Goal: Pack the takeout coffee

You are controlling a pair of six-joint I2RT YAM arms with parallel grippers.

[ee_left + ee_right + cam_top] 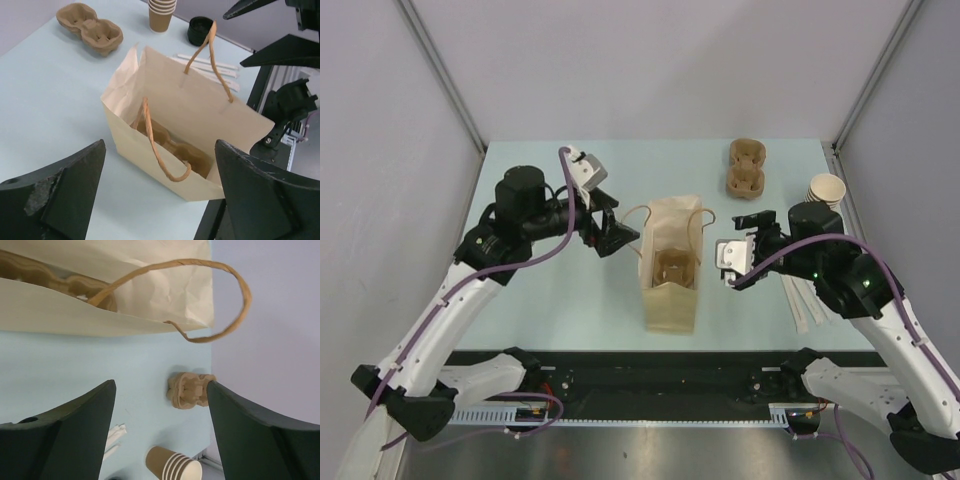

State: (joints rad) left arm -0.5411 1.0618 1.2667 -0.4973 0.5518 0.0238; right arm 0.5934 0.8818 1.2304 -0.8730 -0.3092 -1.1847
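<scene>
**Anna:** Where were the paper cups (827, 190) at that moment?

**Marek:** They stood upright as one stack, each cup nested in the next, at the far right corner of the surface (550, 300). They were brown outside and white inside. No gripper touched them, and they were well apart from the bag.

**Anna:** And the bag itself?

**Marek:** The tan paper bag (670, 310) stood upright near the middle of the surface. Its mouth was open upward and both twisted handles hung free. On its bottom lay a cardboard cup tray (192, 157) (I could not tell whether any cup sat in its holes).

**Anna:** How did the two grippers stand?

**Marek:** The left gripper (160, 144) hung just beside the left side of the bag, near its top edge. Its two fingers were spread wide apart, with nothing between them. The right gripper (161, 384) was close to the right side of the bag. Its fingers were also far apart, and it was empty too.

**Anna:** Was there something more on the surface?

**Marek:** Yes. A second tray (745, 168) of the same cardboard lay at the far edge, to the left of the cups and not touching them. Some long white straws (805, 300) in paper wrappers lay flat on the right side, partly under the right arm, between the cups and the near edge.
</scene>
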